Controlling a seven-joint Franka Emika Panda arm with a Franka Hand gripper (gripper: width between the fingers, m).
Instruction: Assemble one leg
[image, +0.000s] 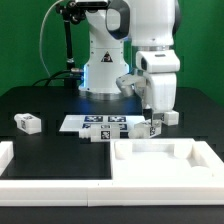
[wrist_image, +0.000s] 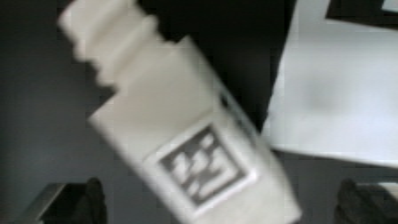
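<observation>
A small white leg (wrist_image: 178, 120) with a black-and-white tag on its face lies tilted on the black table, filling the middle of the wrist view. My gripper (wrist_image: 222, 205) is open. Its dark fingertips (wrist_image: 71, 200) stand wide apart on either side of the leg's near end, with gaps on both sides. In the exterior view the gripper (image: 151, 122) hangs low over this leg (image: 149, 129), just behind the large white tray-like piece (image: 165, 165). Other legs lie at the exterior view's left (image: 27, 123), by the marker board (image: 112, 134) and to the right (image: 171, 117).
The marker board (image: 97, 123) lies flat in the middle of the table. A white raised-rim piece (image: 12, 160) sits at the front right. The robot's base (image: 100, 70) stands behind. A white flat surface (wrist_image: 338, 90) lies next to the leg in the wrist view.
</observation>
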